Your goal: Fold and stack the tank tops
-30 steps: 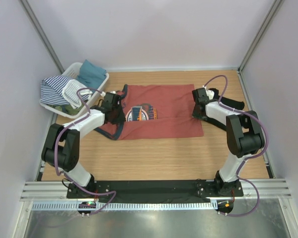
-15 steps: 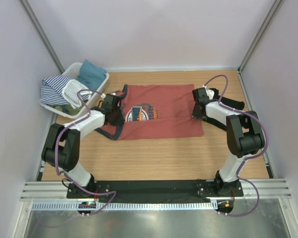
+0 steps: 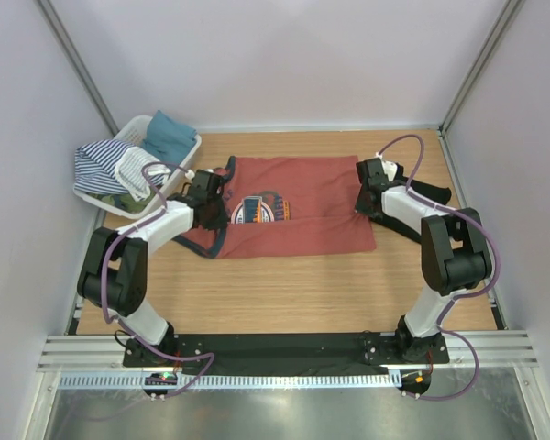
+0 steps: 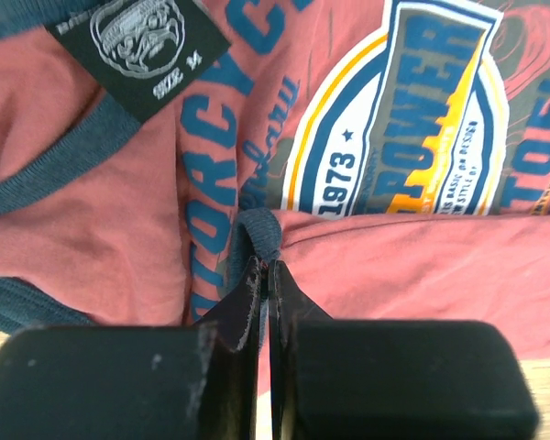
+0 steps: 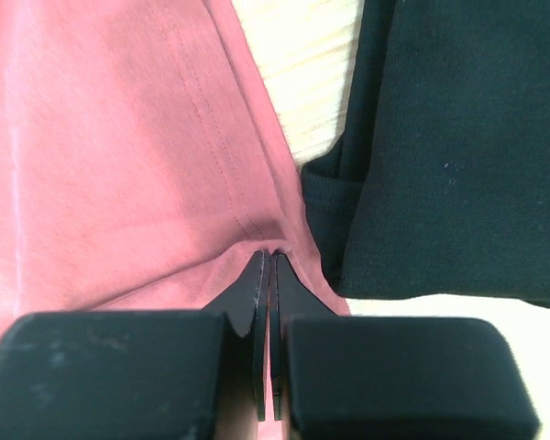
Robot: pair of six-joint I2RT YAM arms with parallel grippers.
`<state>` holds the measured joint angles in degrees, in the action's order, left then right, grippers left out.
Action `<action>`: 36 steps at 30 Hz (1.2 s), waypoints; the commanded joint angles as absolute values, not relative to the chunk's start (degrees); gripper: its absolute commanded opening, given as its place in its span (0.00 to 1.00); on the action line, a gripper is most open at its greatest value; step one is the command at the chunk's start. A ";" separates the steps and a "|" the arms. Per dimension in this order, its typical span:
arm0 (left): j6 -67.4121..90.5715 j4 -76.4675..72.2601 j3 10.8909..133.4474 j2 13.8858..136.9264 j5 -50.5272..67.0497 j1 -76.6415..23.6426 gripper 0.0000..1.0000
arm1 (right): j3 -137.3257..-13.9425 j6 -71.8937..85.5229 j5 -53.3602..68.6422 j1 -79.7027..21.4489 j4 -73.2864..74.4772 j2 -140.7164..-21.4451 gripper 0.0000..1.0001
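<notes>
The rust-red tank top lies flat on the surface, partly folded. The left hand pinches its fold by the navy edging. The right hand pinches the hem end, just beside the black tank top. Opposite-end grips presumably keep the fold square.

The rust-red tank top lies spread flat on the counter. Its navy-edged straps point left, its blue, white and yellow print faces up, and its near strip is folded over the print's lower edge. The black tank top lies bunched just beside its right hem.
</notes>
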<state>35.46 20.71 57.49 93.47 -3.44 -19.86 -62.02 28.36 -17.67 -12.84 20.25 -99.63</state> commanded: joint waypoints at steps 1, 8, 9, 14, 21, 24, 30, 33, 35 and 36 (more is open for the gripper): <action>34.89 21.71 61.34 91.49 -5.54 -19.16 0.00 | -65.48 27.78 -19.25 -12.13 20.13 -97.12 0.01; 35.16 22.15 64.07 91.40 -5.80 -18.37 0.00 | -65.30 27.86 -19.16 -11.43 20.13 -96.33 0.01; 35.16 22.15 64.77 91.58 -5.71 -18.28 0.00 | -65.39 27.95 -19.25 -11.43 20.04 -96.33 0.01; 35.33 22.85 66.27 91.76 -5.89 -18.02 0.00 | -65.30 28.21 -19.86 -11.34 19.78 -95.02 0.01; 35.51 22.24 68.02 93.16 -5.80 -17.49 0.00 | -68.02 28.13 -19.60 -10.90 20.39 -96.94 0.01; 35.51 21.36 68.55 94.92 -6.06 -17.40 0.00 | -69.69 27.95 -19.77 -10.72 20.57 -98.78 0.01; 35.25 20.13 72.42 100.62 -6.33 -16.70 0.00 | -73.47 28.12 -19.95 -10.37 20.65 -103.00 0.01; 34.72 20.91 75.40 104.32 -6.68 -16.52 0.04 | -75.84 28.12 -20.04 -10.37 21.09 -106.08 0.09; 34.19 21.88 76.63 105.20 -7.64 -16.52 0.23 | -76.64 28.12 -20.21 -10.28 21.97 -106.88 0.37; 34.10 22.06 76.73 105.03 -7.82 -16.44 0.43 | -76.29 28.21 -20.21 -10.37 21.89 -106.44 0.42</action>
<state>34.65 22.37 74.19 105.43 -5.67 -16.91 -74.00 28.51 -18.41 -10.63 21.54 -107.15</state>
